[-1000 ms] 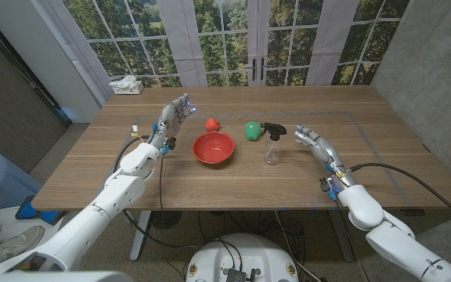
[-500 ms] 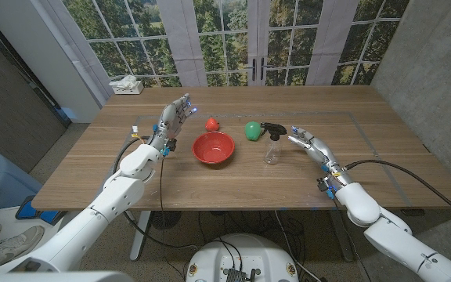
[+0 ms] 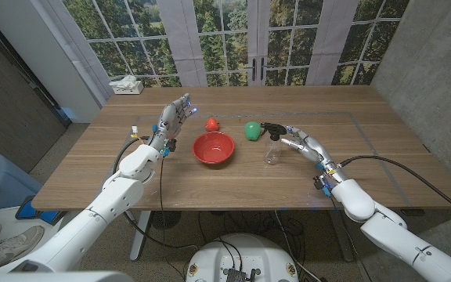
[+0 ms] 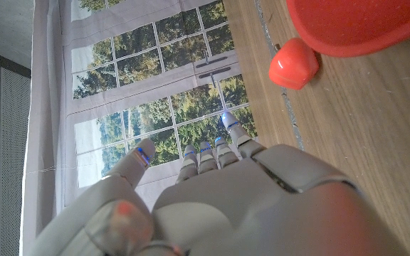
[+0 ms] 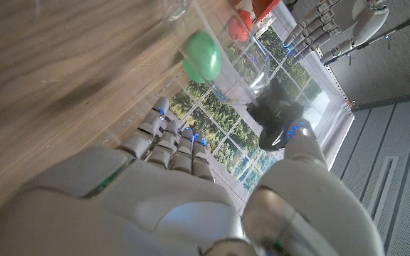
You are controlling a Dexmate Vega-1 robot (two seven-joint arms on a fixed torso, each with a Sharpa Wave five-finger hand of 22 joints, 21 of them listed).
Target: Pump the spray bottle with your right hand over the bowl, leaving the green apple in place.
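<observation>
Wooden table [image 3: 233, 176]: clear spray bottle [image 3: 272, 149] (black-topped), right hand [image 3: 304, 144] spread open beside it.

clear spray bottle [image 3: 272, 144] (black head) upright, red bowl [image 3: 213, 148], green apple [image 3: 251, 130]

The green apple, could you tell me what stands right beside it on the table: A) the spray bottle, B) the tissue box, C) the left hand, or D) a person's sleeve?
A: in the head view the green apple sits just left of the spray bottle.
</observation>
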